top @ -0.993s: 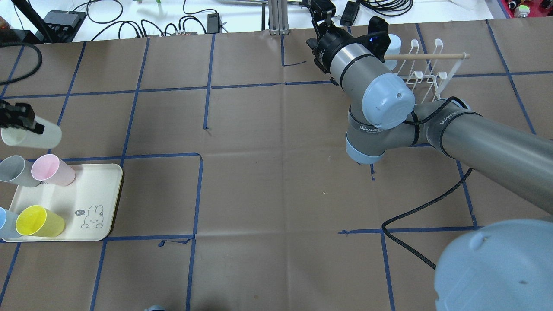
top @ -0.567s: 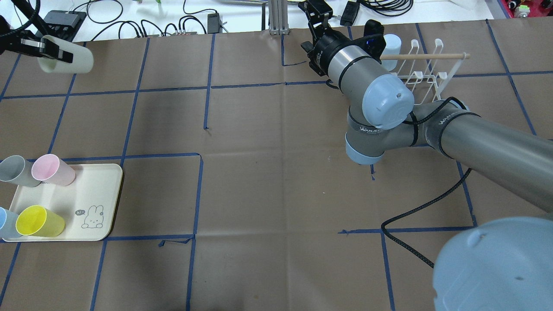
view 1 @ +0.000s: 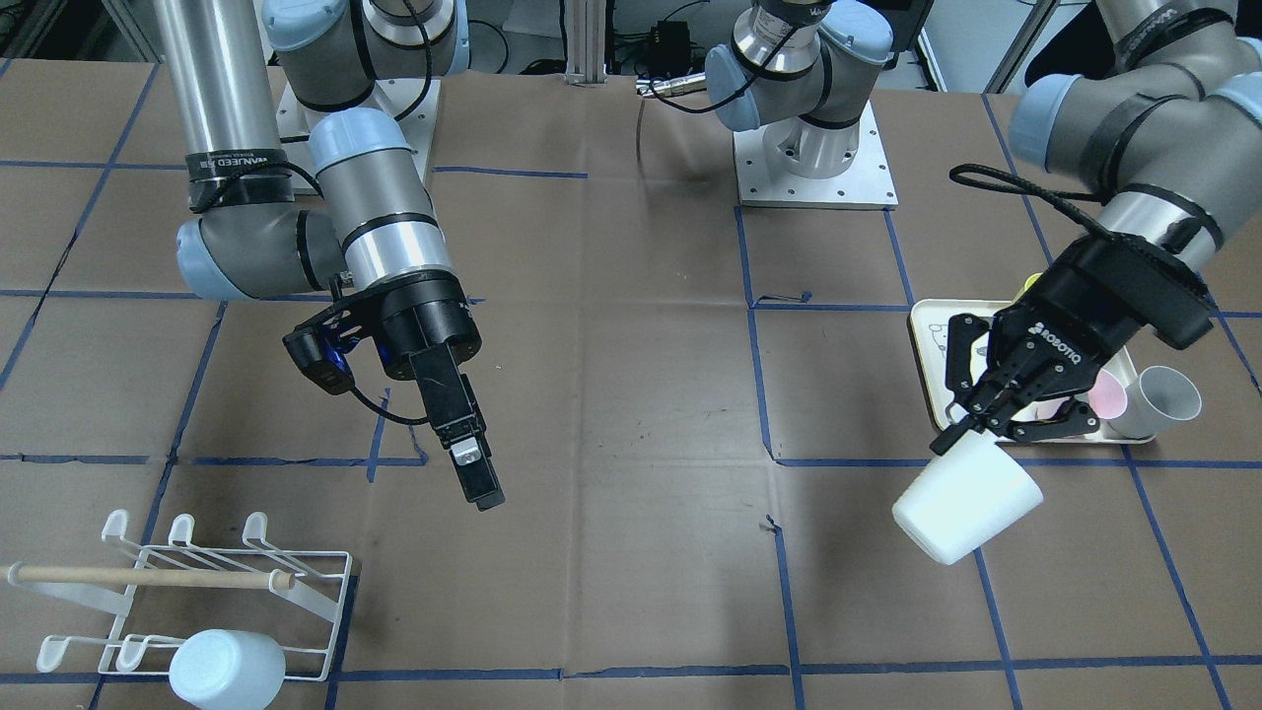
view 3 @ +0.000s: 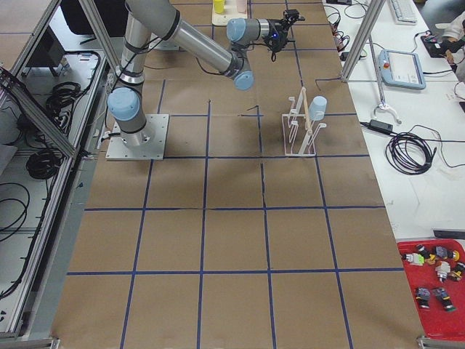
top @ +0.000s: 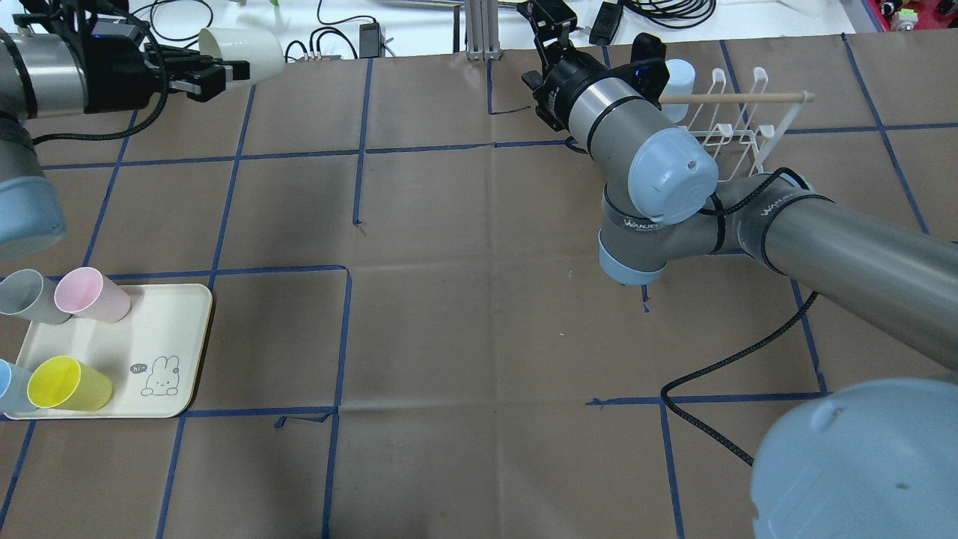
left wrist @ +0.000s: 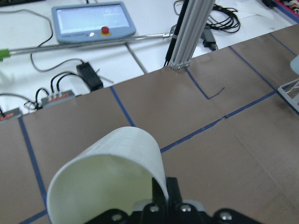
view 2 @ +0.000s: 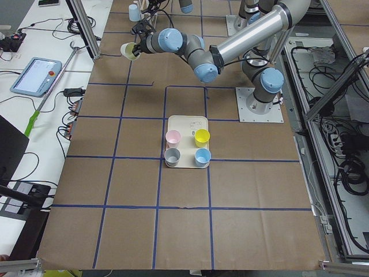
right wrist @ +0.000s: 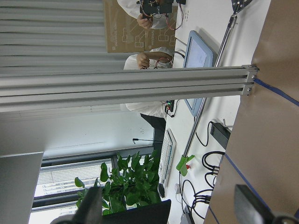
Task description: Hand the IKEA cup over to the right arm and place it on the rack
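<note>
The IKEA cup (top: 247, 46) is cream-white and lies on its side in the air over the table's far left corner. My left gripper (top: 215, 69) is shut on its rim. The left wrist view shows the fingers pinching the cup (left wrist: 117, 154) wall, mouth toward the camera. From the front, the cup (view 1: 966, 501) hangs below the left gripper (view 1: 986, 424). My right arm (top: 823, 232) reaches to the far centre, and its right gripper (view 1: 478, 478) is open and empty. The white wire rack (top: 741, 123) with its wooden dowel stands just right of it.
A pale blue cup (view 1: 227, 671) hangs upside down on the rack (view 1: 187, 592). A cream tray (top: 176, 329) at the near left holds pink, grey, yellow and blue cups. Cables and a grey post (top: 483, 30) lie beyond the table's far edge.
My left arm has carried the cream cup from the left edge near the tray up to the far edge and then rightward. The right arm has barely moved.
</note>
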`<state>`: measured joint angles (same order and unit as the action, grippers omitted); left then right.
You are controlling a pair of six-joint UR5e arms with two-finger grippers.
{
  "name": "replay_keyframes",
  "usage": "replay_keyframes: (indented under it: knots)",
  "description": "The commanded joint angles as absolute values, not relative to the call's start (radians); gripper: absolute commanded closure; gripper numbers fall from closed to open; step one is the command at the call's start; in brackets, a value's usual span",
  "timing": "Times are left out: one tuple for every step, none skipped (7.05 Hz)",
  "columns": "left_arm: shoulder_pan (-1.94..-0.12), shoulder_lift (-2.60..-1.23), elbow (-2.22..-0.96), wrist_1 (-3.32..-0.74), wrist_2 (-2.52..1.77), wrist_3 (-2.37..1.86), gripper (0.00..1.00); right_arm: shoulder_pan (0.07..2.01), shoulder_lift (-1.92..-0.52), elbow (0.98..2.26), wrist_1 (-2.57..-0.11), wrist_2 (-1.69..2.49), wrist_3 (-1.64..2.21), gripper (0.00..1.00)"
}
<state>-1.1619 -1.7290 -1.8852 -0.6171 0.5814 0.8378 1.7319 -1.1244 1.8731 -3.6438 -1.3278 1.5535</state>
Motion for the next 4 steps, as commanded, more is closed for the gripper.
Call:
replay_keyframes:
  knots:
    - [-1.198, -1.825, -1.947, -0.399, 0.395, 0.841, 0.99, 1.732, -1.130, 1.875, -3.642, -1.330, 1.551, 0.00]
    - [-1.238, -1.847, -1.965, -0.317, 0.361, 0.830, 0.98, 1.732, -1.126, 1.876, -3.639, -1.331, 1.545, 0.00]
    - [-1.282, -1.844, -2.006, -0.228, 0.362, 0.783, 0.98, 1.732, -1.129, 1.876, -3.640, -1.335, 1.542, 0.00]
    - [-1.305, -1.851, -2.054, -0.081, 0.362, 0.705, 0.96, 1.732, -1.129, 1.876, -3.640, -1.335, 1.542, 0.00]
